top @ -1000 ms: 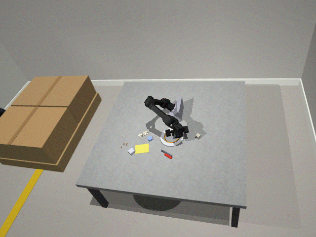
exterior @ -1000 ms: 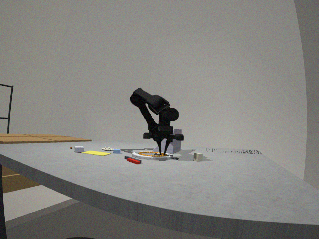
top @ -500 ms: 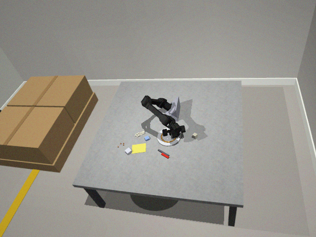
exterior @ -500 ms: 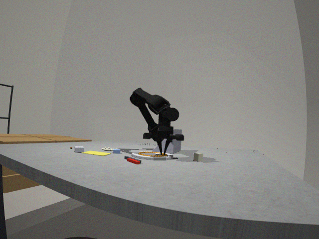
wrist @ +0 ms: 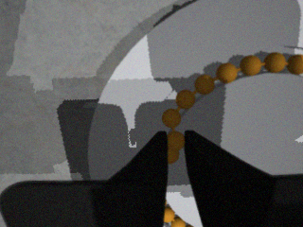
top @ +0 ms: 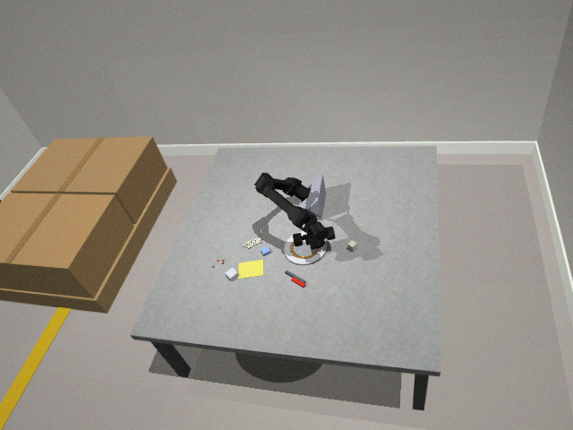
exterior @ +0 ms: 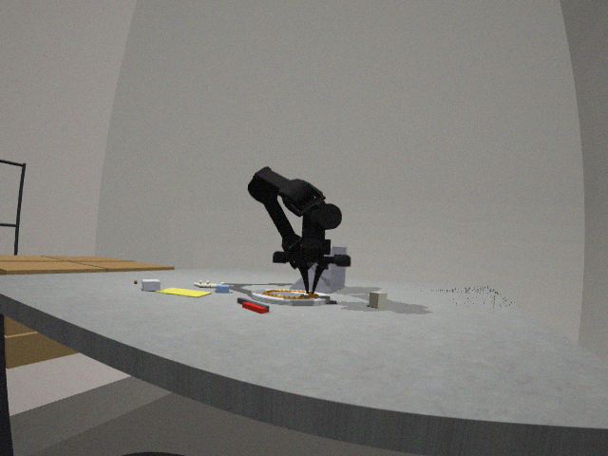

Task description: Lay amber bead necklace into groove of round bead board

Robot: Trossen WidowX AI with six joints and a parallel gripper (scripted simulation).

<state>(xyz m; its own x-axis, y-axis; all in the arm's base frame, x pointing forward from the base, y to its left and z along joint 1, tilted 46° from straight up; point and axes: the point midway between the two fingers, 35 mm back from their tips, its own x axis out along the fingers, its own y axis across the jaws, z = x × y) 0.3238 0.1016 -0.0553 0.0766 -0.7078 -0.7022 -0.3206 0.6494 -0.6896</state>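
Where the wrist view starts, at the black fingers: clenched on the necklace [wrist: 204, 84], one or two amber beads pinched in the narrow gap, gripper [wrist: 175, 142] low over the board [wrist: 265, 123]. Just beyond the tips, more beads curving up and away to the right along the groove; a few more showing below, between the finger bases. Most of the strand already on the board, in or near the groove; exact seating near the pinch hard to tell.

Handling, as a judgement: light, limp, a chain of hard round beads, likely to roll and slip under the pads. No stiffness to steer with, so only the held stretch answers; the rest drags or stays. Best held on a bead or two, square across the string, as here. Risk of tugging seated beads out of the groove on any lift.

Farther off, on the table [top: 370, 323]: a red bar [top: 298, 281], a yellow sheet [top: 251, 269], a blue block [top: 265, 251], a beige cube [top: 352, 245]. Beyond the table edge, cardboard boxes [top: 69, 208].
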